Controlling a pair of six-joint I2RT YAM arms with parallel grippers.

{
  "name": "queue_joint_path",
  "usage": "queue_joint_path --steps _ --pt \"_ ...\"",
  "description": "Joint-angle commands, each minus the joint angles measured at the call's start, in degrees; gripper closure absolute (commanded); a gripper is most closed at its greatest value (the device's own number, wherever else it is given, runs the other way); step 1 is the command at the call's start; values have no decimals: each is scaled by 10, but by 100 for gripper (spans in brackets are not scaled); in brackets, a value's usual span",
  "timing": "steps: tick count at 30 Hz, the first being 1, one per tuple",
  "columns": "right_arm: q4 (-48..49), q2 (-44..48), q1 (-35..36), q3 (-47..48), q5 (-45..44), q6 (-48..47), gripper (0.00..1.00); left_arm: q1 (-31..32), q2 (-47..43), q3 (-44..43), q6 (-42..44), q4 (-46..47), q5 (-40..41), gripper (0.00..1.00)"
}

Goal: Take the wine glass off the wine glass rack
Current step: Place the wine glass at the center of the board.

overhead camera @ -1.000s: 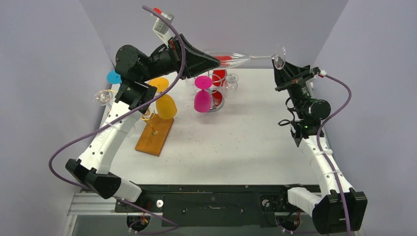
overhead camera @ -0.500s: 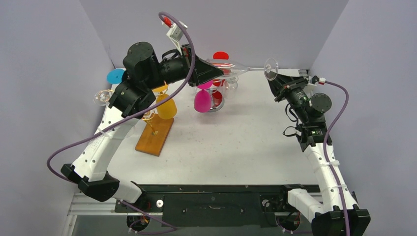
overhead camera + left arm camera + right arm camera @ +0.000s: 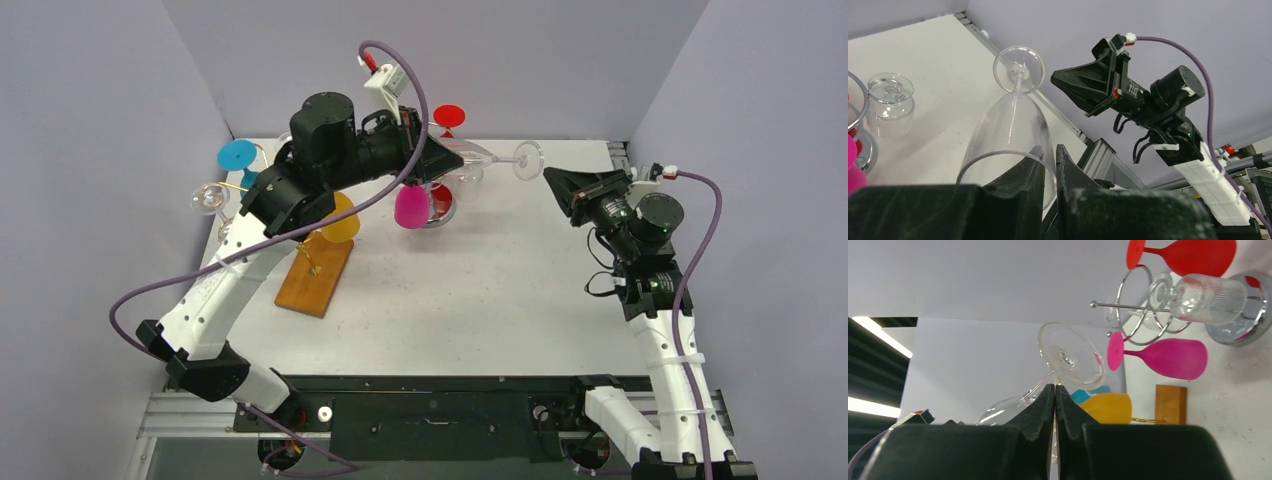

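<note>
We log the clear wine glass [image 3: 478, 155] off the chrome rack [image 3: 443, 208], held sideways in the air, left gripper [image 3: 440, 160] clamped on its bowl wall, foot facing the right gripper [image 3: 552, 180], fingers pressed together, empty, near the foot.

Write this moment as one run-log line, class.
left gripper: shut on clear wine glass bowl | glass: airborne, sideways, off chrome rack | right gripper: shut, empty, near foot

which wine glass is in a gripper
The clear wine glass held sideways in the left gripper; pink glass, red glass and orange glass are unheld.
</note>
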State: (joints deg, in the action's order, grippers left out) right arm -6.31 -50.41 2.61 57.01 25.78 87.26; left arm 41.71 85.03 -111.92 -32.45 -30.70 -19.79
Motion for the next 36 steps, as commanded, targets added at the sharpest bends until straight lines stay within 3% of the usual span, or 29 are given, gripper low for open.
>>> queue_joint_path --steps 1,7,11,18,24,31,36 --pt "-85 15 0 24 -34 -95 99 17 15 -28 18 -19 43 100" --pt "-208 12 0 74 -108 -212 99 62 60 -84 53 -118 108 100" --pt "-283 5 0 129 -171 -284 97 106 115 -176 78 -213 173 100" --pt "-359 -51 -14 231 -254 -374 84 160 249 -323 85 -350 235 100" --pt "-352 -107 -102 251 -221 -398 76 180 327 -363 82 -365 250 100" --pt "-350 -119 -115 232 -215 -408 55 190 406 -400 91 -370 254 100" --pt "-357 -115 -118 216 -216 -418 50 190 442 -400 97 -367 259 100"
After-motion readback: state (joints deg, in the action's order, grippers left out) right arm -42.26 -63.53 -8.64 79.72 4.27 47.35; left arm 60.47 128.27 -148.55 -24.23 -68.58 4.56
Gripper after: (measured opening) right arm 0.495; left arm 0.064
